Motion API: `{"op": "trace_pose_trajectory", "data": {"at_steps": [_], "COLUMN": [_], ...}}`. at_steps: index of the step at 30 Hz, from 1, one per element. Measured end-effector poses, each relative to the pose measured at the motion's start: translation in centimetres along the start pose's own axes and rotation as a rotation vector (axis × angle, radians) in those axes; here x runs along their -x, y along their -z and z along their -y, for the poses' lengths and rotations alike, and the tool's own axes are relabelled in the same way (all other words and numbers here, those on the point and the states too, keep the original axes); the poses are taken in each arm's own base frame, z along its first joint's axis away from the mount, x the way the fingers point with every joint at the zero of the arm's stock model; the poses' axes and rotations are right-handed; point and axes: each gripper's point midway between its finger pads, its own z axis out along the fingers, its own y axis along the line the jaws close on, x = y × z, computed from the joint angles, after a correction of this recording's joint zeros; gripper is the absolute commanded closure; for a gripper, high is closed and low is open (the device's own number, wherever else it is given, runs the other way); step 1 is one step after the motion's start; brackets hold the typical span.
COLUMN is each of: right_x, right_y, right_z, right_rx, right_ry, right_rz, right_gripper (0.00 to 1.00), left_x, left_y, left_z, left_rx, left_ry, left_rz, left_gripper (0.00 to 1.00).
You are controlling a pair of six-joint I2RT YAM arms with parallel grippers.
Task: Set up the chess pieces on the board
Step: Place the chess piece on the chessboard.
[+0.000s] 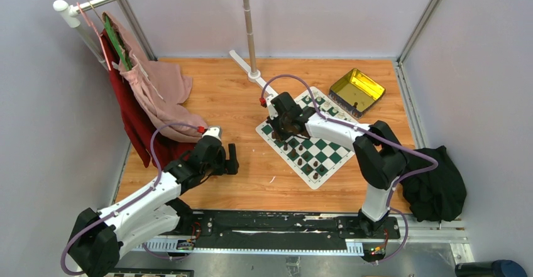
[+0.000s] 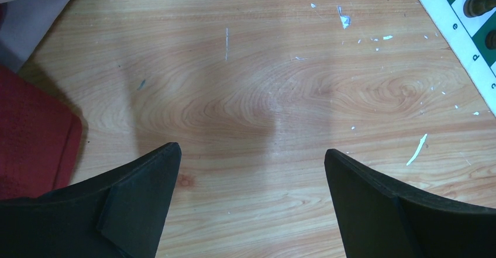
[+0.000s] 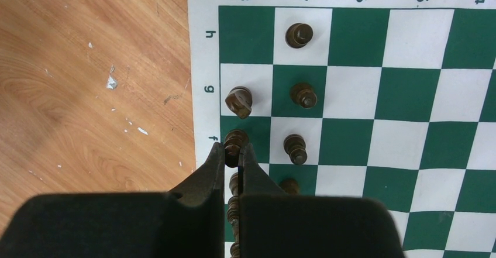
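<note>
The green and white board [image 1: 327, 144] lies right of centre on the wooden table. Several dark brown pieces [image 1: 300, 153] stand along its near-left side, and cream pieces [image 1: 332, 109] stand at its far edge. In the right wrist view the board [image 3: 409, 94] shows a knight [image 3: 238, 101] and three pawns [image 3: 303, 95] in its corner. My right gripper [image 3: 233, 150] is shut on a dark brown piece [image 3: 235, 138] standing on square f8, and it also shows from above [image 1: 280, 130]. My left gripper [image 2: 251, 152] [image 1: 231, 159] is open and empty above bare wood, left of the board.
A gold tin [image 1: 357, 91] sits beyond the board at the back right. Red and pink cloths [image 1: 151, 95] hang at the left, near my left arm. A black cloth [image 1: 434, 183] lies at the right edge. A pole base [image 1: 254, 75] stands behind the board.
</note>
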Motion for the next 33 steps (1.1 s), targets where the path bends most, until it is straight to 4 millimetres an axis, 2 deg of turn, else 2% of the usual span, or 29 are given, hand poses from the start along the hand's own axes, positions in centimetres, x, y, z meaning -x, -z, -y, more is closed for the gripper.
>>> {"op": "trace_pose_trajectory", "data": {"at_steps": [16,21,26,31,33], "right_x": [-0.6,-0.9,-1.0,-1.0,-1.1], "right_y": [-0.6,-0.8,-0.9,-0.9,-0.9], "right_z": [0.3,0.3,0.4,0.4,0.5], "right_rx": [-0.016,-0.017,-0.022,-0.024,-0.026], "right_ry": [0.0,0.0,-0.001,-0.004,-0.005], "right_rz": [-0.021,-0.029,-0.031,-0.032,-0.033], "right_gripper": [1.0,0.97,0.88,0.71,0.69], "left_x": [0.1,0.1,0.0,0.0,0.0], "left_y": [-0.1,-0.1,-0.1,-0.1,-0.1], "left_z": [0.1,0.1,0.1,0.1,0.1], "left_rx": [-0.007,-0.007,-0.008,-0.008,-0.009], "left_ry": [-0.006,-0.01,-0.018,-0.022,-0.023], "left_rz": [0.005,0.003,-0.001,-0.002,-0.002], "left_gripper": [0.0,0.0,0.0,0.0,0.0]}}
